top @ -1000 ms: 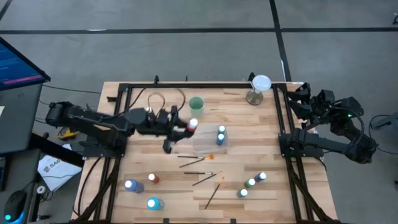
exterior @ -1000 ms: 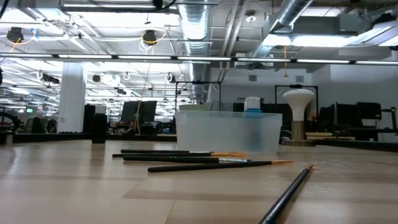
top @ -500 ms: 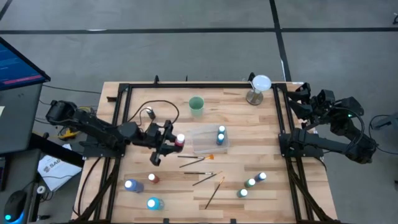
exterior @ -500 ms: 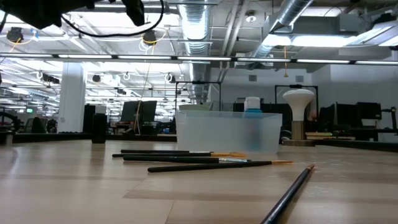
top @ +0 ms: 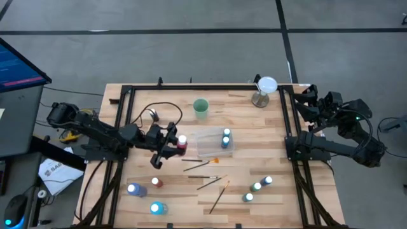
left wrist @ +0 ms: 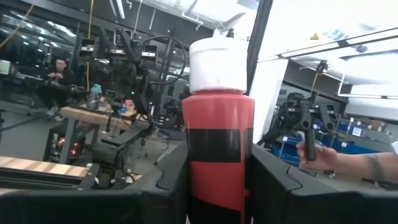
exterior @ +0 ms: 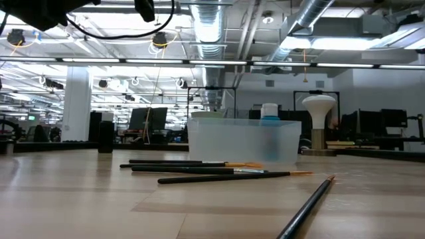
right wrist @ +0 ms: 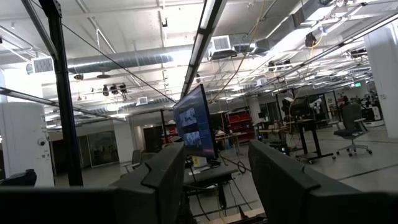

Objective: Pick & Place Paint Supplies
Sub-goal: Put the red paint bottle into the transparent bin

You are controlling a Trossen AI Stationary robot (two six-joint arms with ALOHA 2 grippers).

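High view: the left gripper (top: 176, 144) holds a red paint bottle (top: 182, 143) above the surface (top: 254, 152), just beside the clear tray (top: 206, 147), so the drop is not yet made. Two blue bottles stand in the tray. Much is left, by my reckoning: loose bottles (top: 143, 191) near the front left, more bottles (top: 257, 186) at the front right, and several paintbrushes (top: 202, 172) strewn between them.

Left wrist view settles the grip: the red paint bottle stands upright between the fingers (left wrist: 171, 186), clamped on both sides, white cap uppermost (a person's hand shows far off in the room, well away from the arms).

Low view shows the brushes lying flat before the tray, with a blue bottle's cap rising behind its wall, but nothing of the held bottle.

Right gripper (top: 313, 102) waits off the surface's right edge; its wrist view shows its fingers parted with nothing between them.
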